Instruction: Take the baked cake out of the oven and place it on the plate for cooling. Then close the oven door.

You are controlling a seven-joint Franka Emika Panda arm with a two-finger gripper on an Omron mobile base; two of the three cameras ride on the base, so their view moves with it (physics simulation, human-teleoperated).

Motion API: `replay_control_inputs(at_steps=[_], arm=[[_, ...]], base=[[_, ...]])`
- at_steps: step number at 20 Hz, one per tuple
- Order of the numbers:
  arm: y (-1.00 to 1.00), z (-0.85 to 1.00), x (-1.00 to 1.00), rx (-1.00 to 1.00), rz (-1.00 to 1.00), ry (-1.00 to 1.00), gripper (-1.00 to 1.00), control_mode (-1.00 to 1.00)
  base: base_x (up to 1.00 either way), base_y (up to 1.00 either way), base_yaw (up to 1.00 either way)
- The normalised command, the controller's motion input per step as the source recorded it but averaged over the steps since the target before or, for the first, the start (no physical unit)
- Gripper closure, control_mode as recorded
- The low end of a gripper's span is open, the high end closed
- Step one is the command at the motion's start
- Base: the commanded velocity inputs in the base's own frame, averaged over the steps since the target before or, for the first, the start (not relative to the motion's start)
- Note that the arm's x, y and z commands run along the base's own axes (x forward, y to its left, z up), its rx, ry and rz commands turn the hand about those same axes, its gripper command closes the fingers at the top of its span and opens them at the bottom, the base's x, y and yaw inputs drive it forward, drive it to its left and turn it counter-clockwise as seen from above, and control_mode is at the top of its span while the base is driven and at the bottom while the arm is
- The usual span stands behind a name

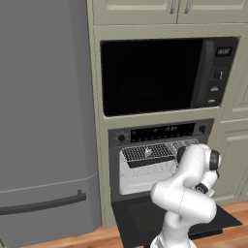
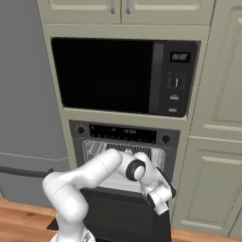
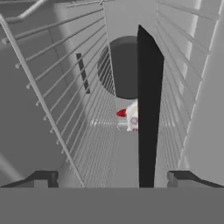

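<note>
In the left base view the oven point(image 1: 160, 160) sits at centre right under the microwave point(image 1: 164, 72), its door point(image 1: 145, 218) dropped flat across the lower frame. The cake point(image 1: 148, 151), white with a red spot, rests on a black tray point(image 1: 145, 154) inside the cavity. In the hand view it shows at centre point(image 3: 131, 116) beyond the wires. The hand point(image 3: 112, 177) stands wide and holds nothing. The grey fridge point(image 1: 43, 121) fills the left.

Legible text: none | microwave display point(image 2: 180, 57): pale digits, too blurred to read | oven control strip point(image 2: 124, 133): faint markings, unreadable | microwave buttons point(image 2: 174, 104): no readable labels
</note>
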Motion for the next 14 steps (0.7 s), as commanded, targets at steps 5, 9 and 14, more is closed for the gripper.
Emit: replay_control_inputs(at_steps=[5, 9, 14], arm=[[0.11, -0.13, 0.01, -0.13, -0.01, 0.00, -1.00, -1.00], [0.22, 0.00, 0.04, -0.05, -0.04, 0.00, -1.00, -1.00], [0.09, -0.02, 0.08, 0.00, -0.05, 0.00, -1.00, -1.00]], base=[[0.00, 0.00, 0.00], [0.00, 0.00, 0.00], [0.00, 0.00, 0.00]])
